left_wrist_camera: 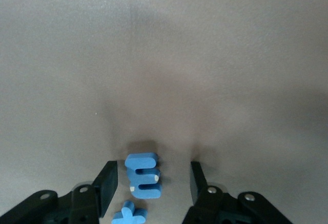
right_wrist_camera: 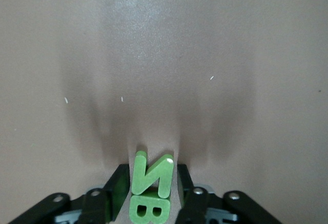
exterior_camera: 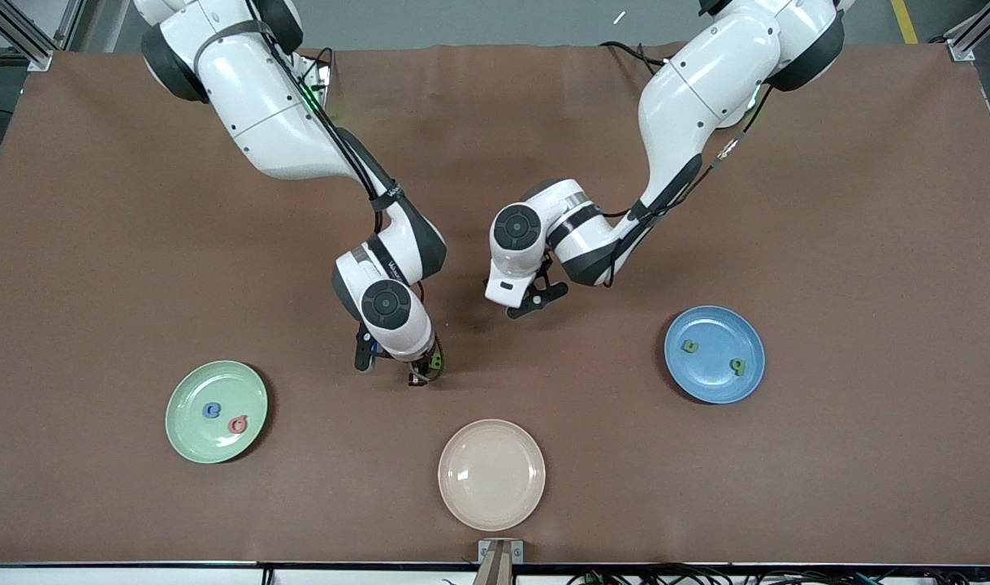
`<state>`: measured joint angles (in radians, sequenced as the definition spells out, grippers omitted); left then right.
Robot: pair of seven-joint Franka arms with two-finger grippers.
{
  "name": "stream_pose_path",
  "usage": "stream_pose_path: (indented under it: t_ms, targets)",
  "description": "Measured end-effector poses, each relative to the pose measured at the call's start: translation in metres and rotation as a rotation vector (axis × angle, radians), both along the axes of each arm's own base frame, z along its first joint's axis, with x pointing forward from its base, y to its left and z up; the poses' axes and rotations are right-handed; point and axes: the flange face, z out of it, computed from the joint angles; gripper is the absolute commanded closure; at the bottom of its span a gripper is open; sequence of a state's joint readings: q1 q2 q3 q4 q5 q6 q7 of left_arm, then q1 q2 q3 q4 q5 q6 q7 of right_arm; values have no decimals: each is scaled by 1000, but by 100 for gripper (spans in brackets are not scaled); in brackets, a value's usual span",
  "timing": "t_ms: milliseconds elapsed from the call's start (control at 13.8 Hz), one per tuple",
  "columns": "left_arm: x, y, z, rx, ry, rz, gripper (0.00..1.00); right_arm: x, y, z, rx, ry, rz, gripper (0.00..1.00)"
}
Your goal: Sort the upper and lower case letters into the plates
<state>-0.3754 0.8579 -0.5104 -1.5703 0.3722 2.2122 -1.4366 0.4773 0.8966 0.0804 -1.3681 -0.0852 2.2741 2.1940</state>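
My right gripper (exterior_camera: pixel 424 374) is low over the table's middle, between the pale green plate (exterior_camera: pixel 188 388) and the cream plate. In the right wrist view it (right_wrist_camera: pixel 151 183) is closing on a green letter N (right_wrist_camera: pixel 152 175), with a green letter B (right_wrist_camera: pixel 148 209) right beside it. My left gripper (exterior_camera: pixel 535 305) is low over the middle too. In the left wrist view it (left_wrist_camera: pixel 152 180) is open around a blue letter E (left_wrist_camera: pixel 143 175) lying on the table; a small blue cross-shaped letter (left_wrist_camera: pixel 129 215) lies beside it. The blue plate (exterior_camera: pixel 718 325) sits toward the left arm's end.
The green plate holds a blue letter (exterior_camera: pixel 211 410) and a red letter (exterior_camera: pixel 238 423). The blue plate holds two green letters (exterior_camera: pixel 689 346) (exterior_camera: pixel 737 366). A cream-beige plate (exterior_camera: pixel 491 474) lies near the table's front edge, nearer the camera than both grippers.
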Motion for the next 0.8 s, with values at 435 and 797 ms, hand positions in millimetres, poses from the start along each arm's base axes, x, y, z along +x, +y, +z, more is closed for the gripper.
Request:
stream_pose_path:
  t_ms: [435, 797]
  targets:
    - [3, 0, 3, -5, -5, 3, 89, 8, -9, 4, -28, -31, 19, 93]
    - [30, 16, 18, -17, -33, 48, 100, 48, -67, 27, -45, -74, 239, 96]
